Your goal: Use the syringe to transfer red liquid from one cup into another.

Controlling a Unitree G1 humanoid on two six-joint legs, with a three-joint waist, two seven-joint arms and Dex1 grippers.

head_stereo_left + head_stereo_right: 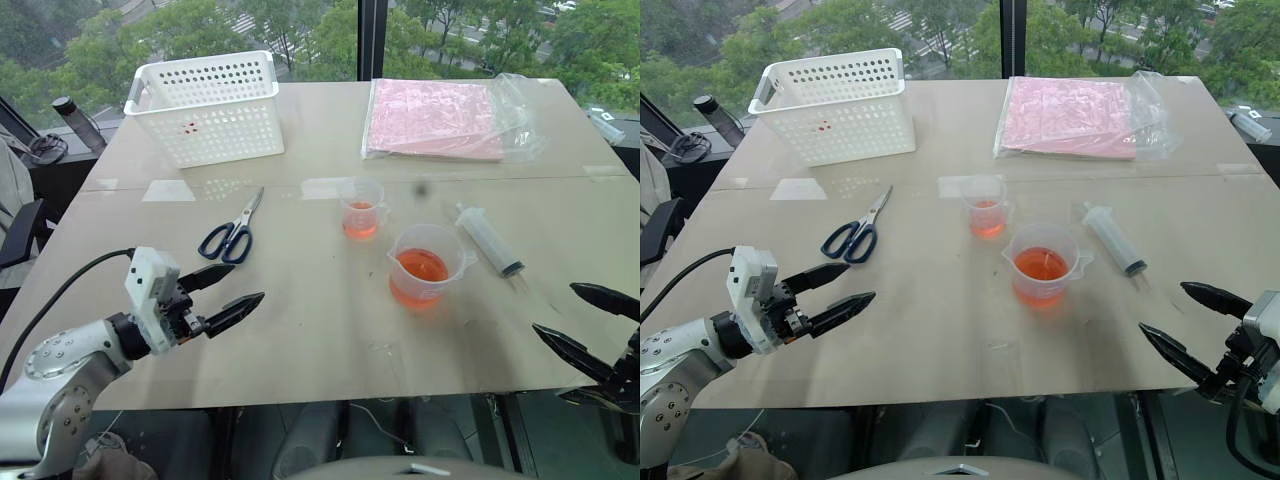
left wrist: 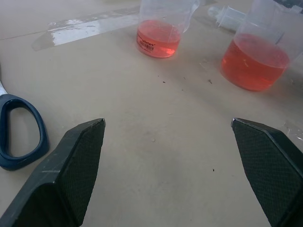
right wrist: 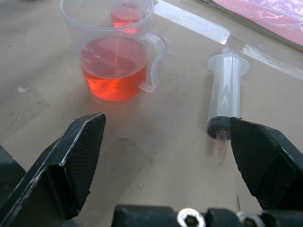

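The syringe [image 1: 489, 240] lies flat on the table, clear-barrelled with its dark tip toward me, just right of the larger beaker [image 1: 425, 263]. That beaker holds red liquid [image 1: 420, 268] to about a third of its height. The smaller beaker [image 1: 362, 208] stands behind and left of it with a little red liquid in its bottom. My left gripper [image 1: 226, 292] hovers open over the near left of the table, empty. My right gripper [image 1: 587, 318] hangs open at the near right edge, in front of the syringe [image 3: 225, 95], holding nothing.
Blue-handled scissors [image 1: 232, 232] lie left of the beakers. A white perforated basket [image 1: 206, 106] stands at the back left. A pink pad in a clear plastic bag [image 1: 440, 118] lies at the back right. A tape strip [image 1: 330, 184] crosses the table.
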